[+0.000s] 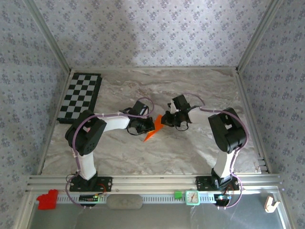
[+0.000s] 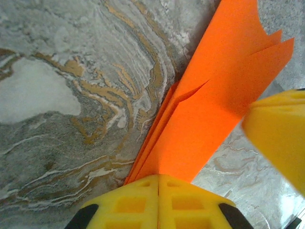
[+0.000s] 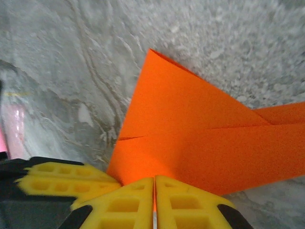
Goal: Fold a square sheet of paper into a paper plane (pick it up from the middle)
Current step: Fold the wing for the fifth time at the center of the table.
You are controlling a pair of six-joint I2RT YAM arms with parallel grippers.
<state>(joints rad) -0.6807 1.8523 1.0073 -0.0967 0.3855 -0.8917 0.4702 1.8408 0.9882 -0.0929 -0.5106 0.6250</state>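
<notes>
The paper plane [image 1: 151, 131] is bright orange paper folded into a pointed, layered shape, held just above the middle of the marble table. My left gripper [image 1: 148, 126] pinches it from the left, and its yellow jaws [image 2: 158, 177] are shut on the narrow end of the folded layers [image 2: 209, 109]. From the right, my right gripper [image 1: 163, 120] meets it, its jaws [image 3: 154, 180] shut on the paper's edge [image 3: 190, 129]. The two grippers sit almost tip to tip. The right gripper's finger [image 2: 281, 138] shows in the left wrist view, and the left gripper's fingers [image 3: 62, 179] show in the right wrist view.
A black-and-white checkerboard [image 1: 80, 97] lies at the back left of the table. A small red block [image 1: 46, 199], a green piece [image 1: 178, 194] and a small timer [image 1: 192, 196] sit on the front rail. Patterned walls enclose the table on three sides.
</notes>
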